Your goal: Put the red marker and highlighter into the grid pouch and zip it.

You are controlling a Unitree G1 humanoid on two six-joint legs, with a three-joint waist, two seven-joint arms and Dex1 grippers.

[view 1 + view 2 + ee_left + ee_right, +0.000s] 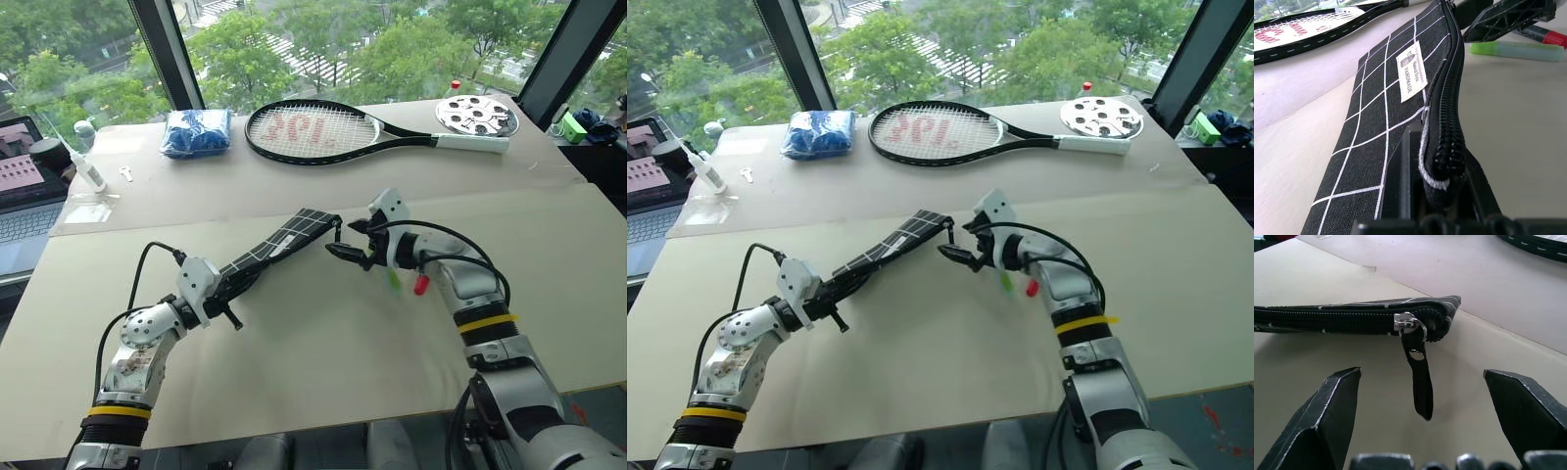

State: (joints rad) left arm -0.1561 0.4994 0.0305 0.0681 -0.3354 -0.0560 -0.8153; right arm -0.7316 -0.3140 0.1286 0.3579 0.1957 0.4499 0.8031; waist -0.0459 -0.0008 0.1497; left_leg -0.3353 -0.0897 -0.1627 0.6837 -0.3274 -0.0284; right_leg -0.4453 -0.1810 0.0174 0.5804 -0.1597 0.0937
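A wide beige table (323,343) stands before tall windows that look out on green treetops. At its far side lie a black-framed tennis racket (323,132) with a white handle, a crumpled blue cloth bundle (196,132) and a round perforated metal disc (477,115); an open laptop (24,186) sits beyond the table's left edge.

Across the middle of the table stretches the grid pouch (279,245), a flat black fabric case crossed by white lines, with a small white label (1413,71) on its side and a black zipper along its upper edge. The zipper looks closed along the whole length in view, the silver slider (1409,324) sitting at the far corner with a black pull tab (1420,377) hanging from it. Whether anything is inside cannot be told.

The left gripper (235,284) is clamped on the near end of the pouch, holding it off the table. The right gripper (348,240) has its two black fingers spread wide, either side of the pull tab and not touching it.

The light-green translucent highlighter (1515,50) and the black red-capped red marker (1542,35) lie on the table just beside each other, under the right wrist, outside the pouch.
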